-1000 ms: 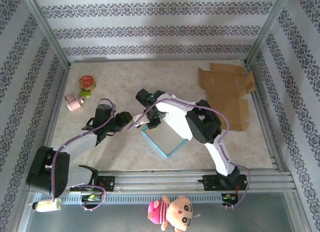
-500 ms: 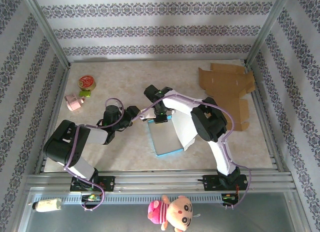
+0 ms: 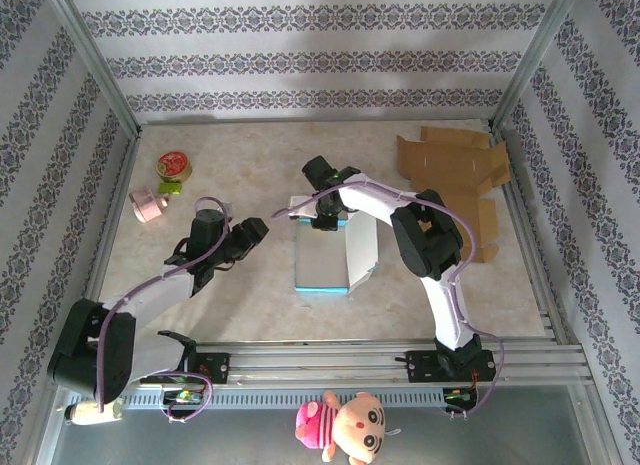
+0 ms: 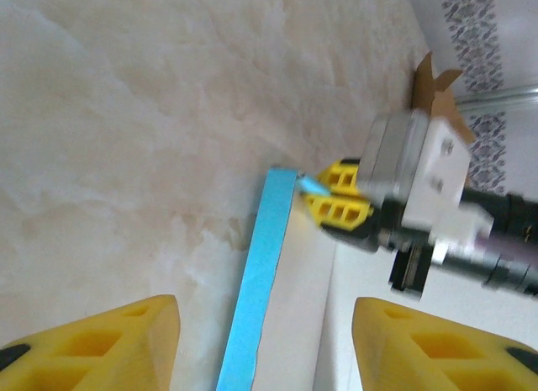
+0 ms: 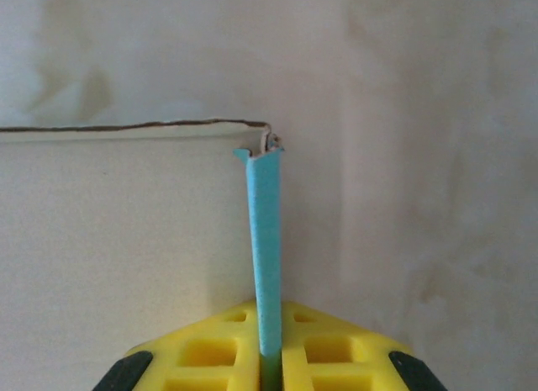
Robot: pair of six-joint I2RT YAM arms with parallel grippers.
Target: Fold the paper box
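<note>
The paper box (image 3: 322, 260), white inside with a blue outer skin, lies part-folded at the table's middle. My right gripper (image 3: 323, 221) is at the box's far edge, shut on a thin blue wall (image 5: 267, 240) that stands upright between its yellow fingers (image 5: 210, 357). In the left wrist view the box's blue left wall runs up towards the right gripper's fingers (image 4: 340, 208). My left gripper (image 3: 255, 235) hovers just left of the box, open, with nothing between its fingers (image 4: 109, 349); the blue edge lies below the gap.
Flat brown cardboard (image 3: 455, 175) lies at the back right. A tin can (image 3: 174, 166), a small green thing (image 3: 167, 188) and a pink object (image 3: 148, 204) sit at the far left. A plush doll (image 3: 345, 422) lies in front of the rail.
The box has turned from a diamond pose to lie square, drawn away from me by the right gripper. The left gripper reached towards the box, then drew back left, its jaws wider.
</note>
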